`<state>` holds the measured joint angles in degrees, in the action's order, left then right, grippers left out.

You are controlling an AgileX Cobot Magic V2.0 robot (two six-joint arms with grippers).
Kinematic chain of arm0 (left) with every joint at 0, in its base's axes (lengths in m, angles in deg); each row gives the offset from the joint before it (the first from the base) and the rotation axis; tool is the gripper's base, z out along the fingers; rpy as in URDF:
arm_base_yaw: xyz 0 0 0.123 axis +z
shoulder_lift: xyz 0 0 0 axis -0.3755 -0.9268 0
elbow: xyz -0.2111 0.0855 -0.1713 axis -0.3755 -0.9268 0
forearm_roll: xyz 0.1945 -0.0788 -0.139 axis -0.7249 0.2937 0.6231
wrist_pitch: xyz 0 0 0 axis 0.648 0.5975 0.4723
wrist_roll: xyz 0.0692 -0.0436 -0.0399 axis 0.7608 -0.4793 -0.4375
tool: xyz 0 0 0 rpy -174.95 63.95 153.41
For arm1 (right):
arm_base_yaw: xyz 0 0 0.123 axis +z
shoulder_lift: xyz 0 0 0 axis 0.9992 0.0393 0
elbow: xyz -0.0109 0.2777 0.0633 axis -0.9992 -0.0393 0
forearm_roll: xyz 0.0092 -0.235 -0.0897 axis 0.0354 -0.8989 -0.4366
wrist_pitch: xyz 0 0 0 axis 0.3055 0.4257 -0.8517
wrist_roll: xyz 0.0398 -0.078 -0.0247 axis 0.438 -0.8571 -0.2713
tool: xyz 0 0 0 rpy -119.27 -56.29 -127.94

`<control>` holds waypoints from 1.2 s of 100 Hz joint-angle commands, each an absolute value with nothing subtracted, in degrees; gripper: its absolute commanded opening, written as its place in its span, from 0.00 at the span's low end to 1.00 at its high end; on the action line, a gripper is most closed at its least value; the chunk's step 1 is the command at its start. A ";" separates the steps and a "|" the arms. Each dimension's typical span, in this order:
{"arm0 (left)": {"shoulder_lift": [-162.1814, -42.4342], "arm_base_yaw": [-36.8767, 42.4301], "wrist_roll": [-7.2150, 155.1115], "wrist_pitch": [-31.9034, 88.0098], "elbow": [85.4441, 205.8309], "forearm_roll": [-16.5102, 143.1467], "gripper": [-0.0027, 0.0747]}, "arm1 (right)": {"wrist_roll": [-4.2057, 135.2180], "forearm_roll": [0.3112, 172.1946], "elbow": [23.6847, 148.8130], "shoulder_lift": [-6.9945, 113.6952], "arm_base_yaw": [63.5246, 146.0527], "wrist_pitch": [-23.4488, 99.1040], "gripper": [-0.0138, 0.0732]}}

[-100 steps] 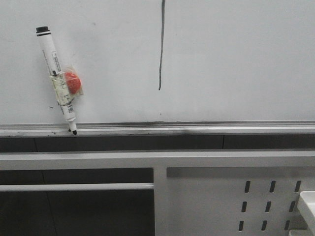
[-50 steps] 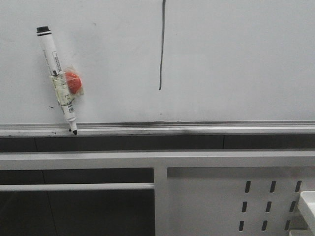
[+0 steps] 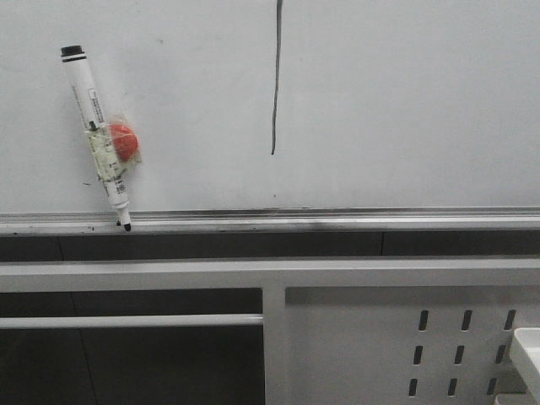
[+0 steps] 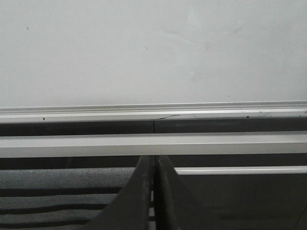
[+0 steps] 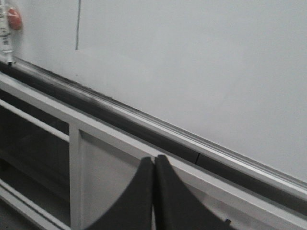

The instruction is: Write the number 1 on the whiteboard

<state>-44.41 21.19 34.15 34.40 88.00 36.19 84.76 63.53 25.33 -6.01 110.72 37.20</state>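
The whiteboard fills the upper front view, with a silver rail along its lower edge. The number 1 is a thin, nearly vertical black stroke at upper centre; it also shows in the right wrist view. A white marker with a red magnet taped to it leans on the board at the left, its tip on the rail; it also shows in the right wrist view. My left gripper is shut and empty, below the rail. My right gripper is shut and empty, in front of the frame.
A white metal frame with slotted holes runs below the board. A white object's corner shows at the lower right of the front view. Small dark specks dot the board.
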 commanded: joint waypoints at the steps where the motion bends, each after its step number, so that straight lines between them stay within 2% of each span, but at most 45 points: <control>1: -43.25 20.79 33.67 31.32 86.09 36.10 0.01 | 84.67 67.39 24.65 -6.74 104.83 33.50 0.08; 23: -43.25 20.79 33.67 31.32 86.09 36.10 0.01 | 84.67 71.22 24.65 -6.74 86.44 34.62 0.08; 36: -43.25 20.79 33.67 31.32 86.09 36.10 0.01 | 84.67 75.71 24.65 -6.74 79.15 36.52 0.08; 55: -43.25 20.79 33.67 31.32 86.09 36.10 0.01 | 84.67 76.85 24.65 -6.74 78.25 42.83 0.08; 120: -43.25 20.90 33.67 31.32 86.09 36.10 0.01 | 86.27 73.14 24.65 -6.74 79.89 42.72 0.08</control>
<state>-44.41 21.19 34.15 34.49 88.00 36.19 86.45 74.68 25.43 -6.01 79.17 44.24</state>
